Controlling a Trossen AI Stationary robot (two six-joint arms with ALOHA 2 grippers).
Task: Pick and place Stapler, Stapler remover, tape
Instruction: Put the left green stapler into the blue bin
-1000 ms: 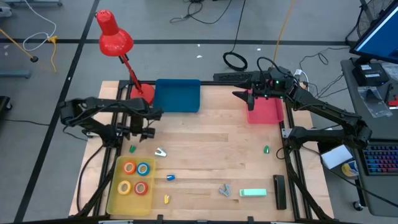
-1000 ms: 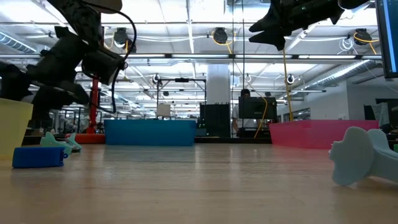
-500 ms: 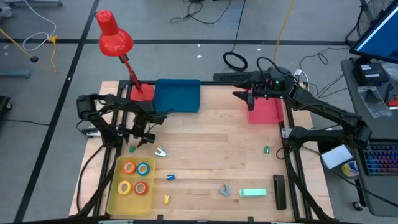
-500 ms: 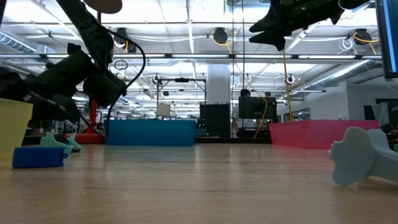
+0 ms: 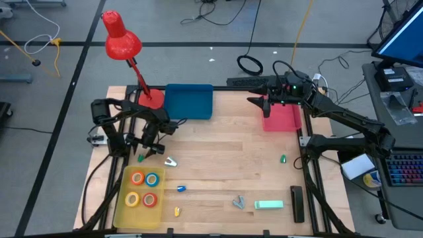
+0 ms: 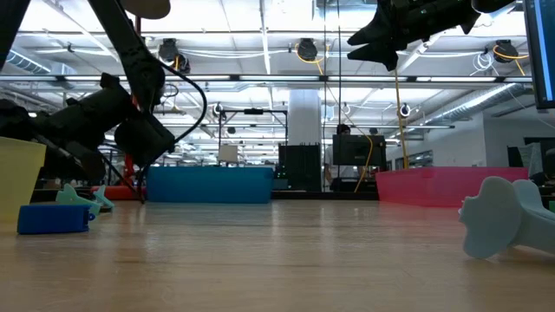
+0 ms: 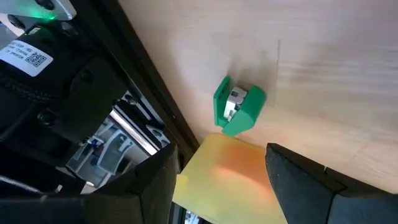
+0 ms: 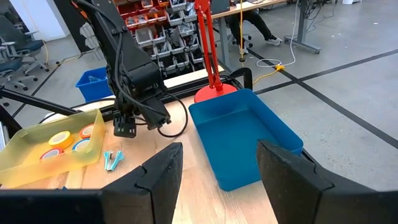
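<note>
Left gripper (image 5: 151, 147): fingers spread wide, nothing between them, hanging just above the wood near the yellow tray's far edge.
Right gripper (image 5: 256, 101): fingers apart and empty, held high over the pink bin (image 5: 281, 118) at the table's far right.
Tape (image 5: 144, 188): four rolls (orange, blue, yellow, red) lie side by side in a square inside the yellow tray (image 5: 122, 206) at the near left corner.
Stapler (image 5: 269, 205): pale green, flat on the wood near the front edge, right of centre.
Remover (image 5: 238, 201): grey-blue, just left of the stapler, not touching it.
Green clip (image 7: 237, 106): on the table just beside the tray's corner, under the left gripper.
Blue bin (image 5: 188, 102): at the far edge, centre-left, beside the red lamp (image 5: 127, 51).
Other bits: a white piece (image 5: 170, 160) near the tray; small blue (image 5: 180, 188), yellow (image 5: 177, 211) and green (image 5: 283, 158) pieces scattered, well apart.
</note>
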